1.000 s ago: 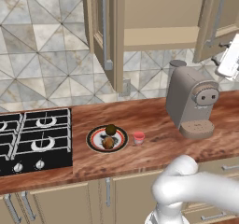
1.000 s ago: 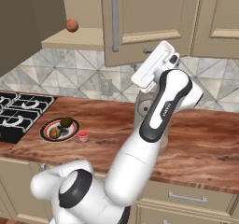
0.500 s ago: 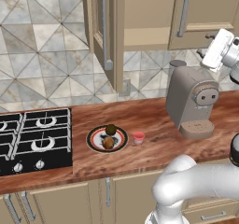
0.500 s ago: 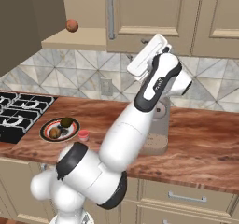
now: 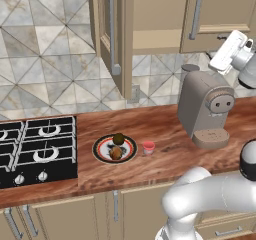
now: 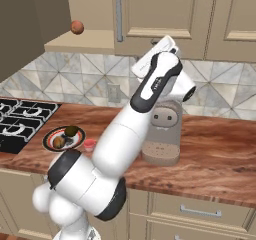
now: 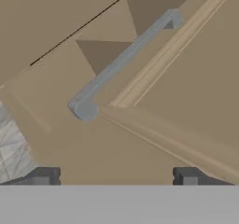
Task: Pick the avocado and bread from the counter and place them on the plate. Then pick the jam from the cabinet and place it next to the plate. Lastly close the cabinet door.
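Cabinet door [image 5: 116, 39]: ajar. Gripper [image 7: 114, 175]: jaws apart, empty, facing a closed door's handle [image 7: 123, 62]. Risk: pushing the wrong panel, ajar door stays open

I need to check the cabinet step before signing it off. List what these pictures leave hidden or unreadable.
- Cabinet interior: in the left base view the open cabinet door stands at an angle and hides the left part of the space behind it.
- Jam: too small to read its band or label in either base view.
- Coffee machine: the arm covers its top and left side in the right base view.
- Tool: only the fingertips show in the hand view, spread wide, touching nothing.
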